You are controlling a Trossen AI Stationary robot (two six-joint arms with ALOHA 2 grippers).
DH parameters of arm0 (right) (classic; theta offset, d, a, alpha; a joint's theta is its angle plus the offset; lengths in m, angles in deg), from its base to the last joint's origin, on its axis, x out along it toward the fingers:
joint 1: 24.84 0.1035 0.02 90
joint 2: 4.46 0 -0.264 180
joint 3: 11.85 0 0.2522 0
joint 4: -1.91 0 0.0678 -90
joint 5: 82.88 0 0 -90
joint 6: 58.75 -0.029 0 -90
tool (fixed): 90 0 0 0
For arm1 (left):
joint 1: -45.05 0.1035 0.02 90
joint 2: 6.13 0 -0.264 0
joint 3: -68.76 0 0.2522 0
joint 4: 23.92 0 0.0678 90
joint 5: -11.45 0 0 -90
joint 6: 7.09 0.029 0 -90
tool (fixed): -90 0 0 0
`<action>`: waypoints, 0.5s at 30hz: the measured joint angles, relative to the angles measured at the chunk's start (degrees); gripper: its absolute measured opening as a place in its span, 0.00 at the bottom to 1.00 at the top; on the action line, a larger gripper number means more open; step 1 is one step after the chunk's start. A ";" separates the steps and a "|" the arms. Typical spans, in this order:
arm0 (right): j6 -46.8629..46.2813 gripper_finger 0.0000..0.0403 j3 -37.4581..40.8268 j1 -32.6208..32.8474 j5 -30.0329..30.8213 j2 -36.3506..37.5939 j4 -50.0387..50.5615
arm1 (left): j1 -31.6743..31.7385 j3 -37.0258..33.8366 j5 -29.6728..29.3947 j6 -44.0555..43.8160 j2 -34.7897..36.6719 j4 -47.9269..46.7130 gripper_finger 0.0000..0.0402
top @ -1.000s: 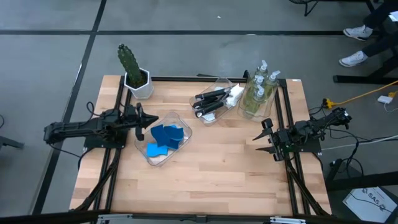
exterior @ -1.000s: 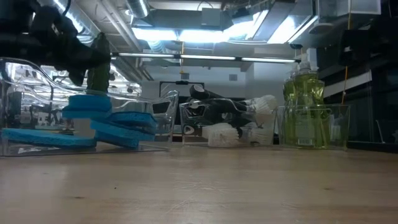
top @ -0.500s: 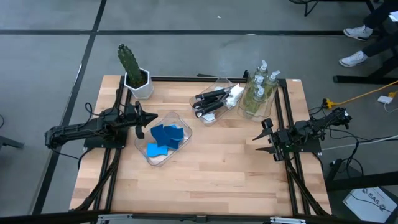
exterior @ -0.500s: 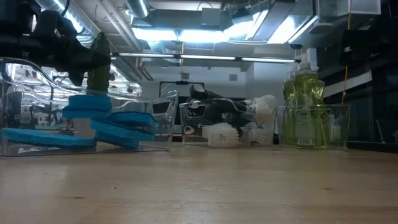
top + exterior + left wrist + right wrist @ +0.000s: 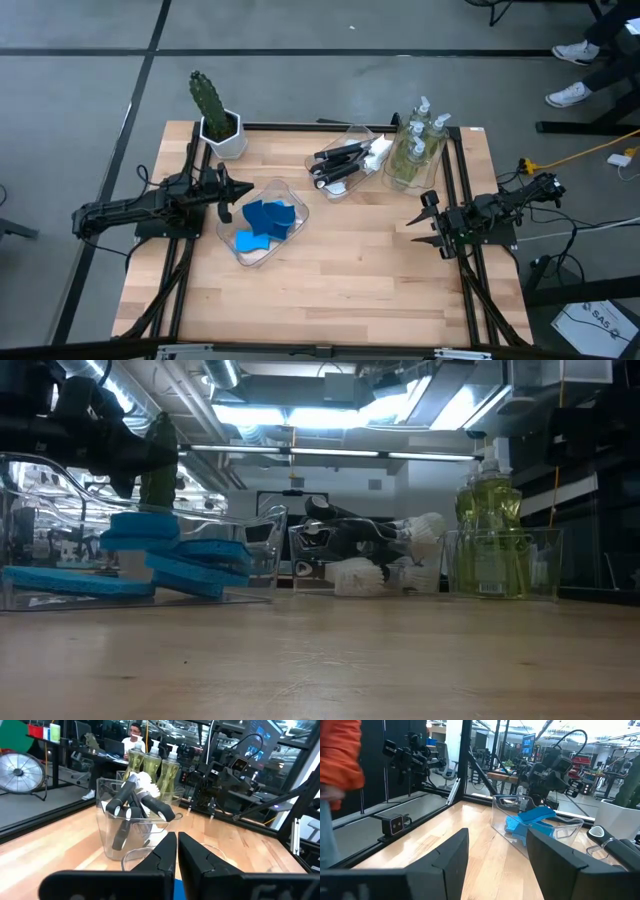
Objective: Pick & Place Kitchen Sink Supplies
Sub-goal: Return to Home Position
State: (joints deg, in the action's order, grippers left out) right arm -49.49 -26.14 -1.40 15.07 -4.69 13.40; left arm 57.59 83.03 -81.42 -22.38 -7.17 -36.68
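Lying slantwise, brushes [image 5: 340, 164] point white heads toward soap bottles [image 5: 418, 142].

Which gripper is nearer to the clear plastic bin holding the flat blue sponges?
Left. The left gripper, shut, sits right beside the clear plastic bin of flat blue sponges; the right gripper, open, is across the table, well apart from it.

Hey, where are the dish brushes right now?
In the high view the dish brushes lie in a clear bin at the table's far middle, between the soap bottles and the blue sponges.
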 joint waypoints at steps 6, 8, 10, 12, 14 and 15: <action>0.00 0.49 0.00 0.00 0.00 0.00 0.00 | 0.00 0.00 -0.02 0.00 0.00 0.00 0.02; 0.01 0.49 0.00 0.00 0.00 0.00 0.00 | 0.00 0.00 -0.02 0.00 0.00 0.00 0.02; 0.01 0.49 0.00 0.00 0.00 0.00 0.00 | 0.00 0.00 -0.02 0.00 -0.01 0.00 0.02; -0.01 0.49 0.00 0.00 0.00 0.00 0.00 | 0.00 0.00 -0.04 0.00 0.00 0.00 0.03; 0.00 0.49 0.00 0.00 0.00 0.00 0.00 | 0.00 0.00 -0.04 0.00 0.00 0.02 0.03; 0.02 0.49 0.00 0.00 0.00 0.00 0.00 | 0.00 0.00 -0.04 0.00 0.00 0.02 0.03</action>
State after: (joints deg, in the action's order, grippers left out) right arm -49.47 -26.14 -1.40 15.06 -4.69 13.40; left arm 57.59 83.03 -81.46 -22.38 -7.17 -36.67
